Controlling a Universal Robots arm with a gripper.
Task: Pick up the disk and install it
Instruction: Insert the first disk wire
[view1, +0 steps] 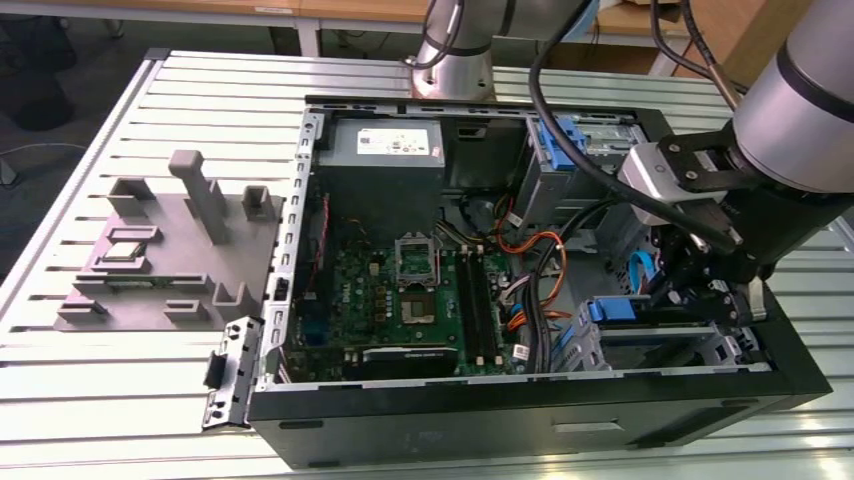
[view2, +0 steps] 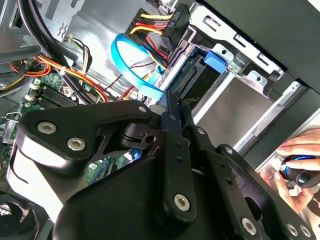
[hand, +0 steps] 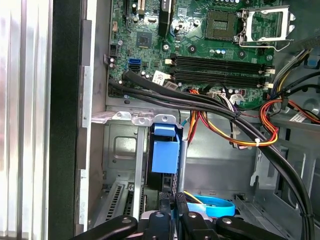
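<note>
The open computer case (view1: 534, 420) lies on its side on the slatted metal table (view1: 134, 380), with the motherboard (view1: 400, 300) exposed in the middle of its floor. The gripper (view1: 707, 290) is lowered inside the case at the corner nearest the exterior view's right, just above the drive bay (view1: 667, 345). The disk (hand: 164, 159) stands on edge between the gripper fingers (hand: 161, 220); its blue carrier frame (hand: 165, 150) shows in the first wrist view, and the narrow-set jaws clamp it. In the second wrist view the blue tab (view2: 218, 59) and the dark connector edge of the disk sit at the mouth of the metal bay (view2: 240, 107). A blue data cable (view2: 131, 70) loops beside it. A person's hand (view2: 295, 172) rests outside the case wall. A grey fixture tray (view1: 160, 255) lies on the table near its edge at the exterior view's left.
</note>
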